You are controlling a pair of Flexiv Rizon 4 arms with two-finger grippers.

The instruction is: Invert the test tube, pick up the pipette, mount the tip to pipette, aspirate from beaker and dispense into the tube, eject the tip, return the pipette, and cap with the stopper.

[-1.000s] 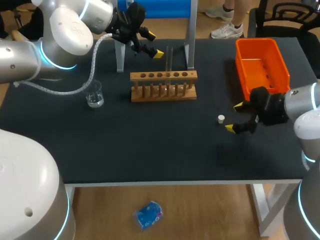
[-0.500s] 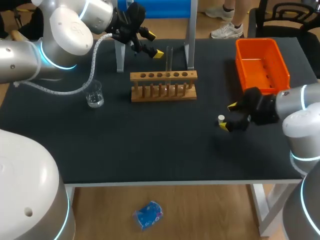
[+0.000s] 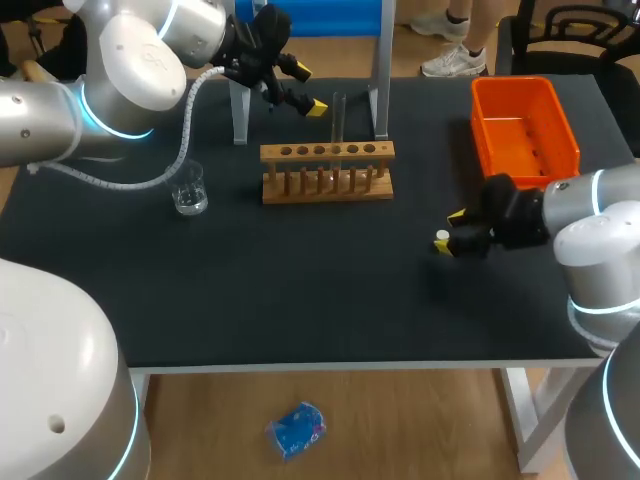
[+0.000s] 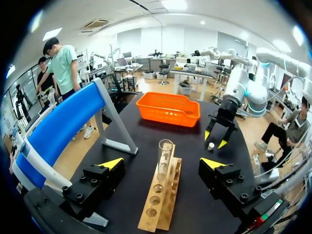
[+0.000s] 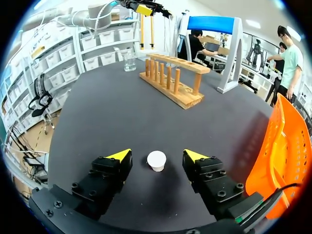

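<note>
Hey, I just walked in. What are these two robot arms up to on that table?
The right arm has its jaws open on either side of a small white stopper lying on the black table, not yet closed on it. The left arm hangs with open jaws near a glass test tube standing upright in the wooden rack. A beaker and an orange basket sit untouched.

Left hand (image 4: 163, 164): black fingers with yellow tips spread wide, touching nothing.
Tube: clear glass test tube (image 4: 164, 157) upright in a middle hole of the long wooden rack (image 4: 160, 202), ahead between the fingers.
Far side: small white stopper (image 4: 210, 146) on the black counter (image 4: 131, 146), between the right hand's (image 4: 215, 140) parted tips; orange plastic basket (image 4: 169, 108) beyond.
</note>
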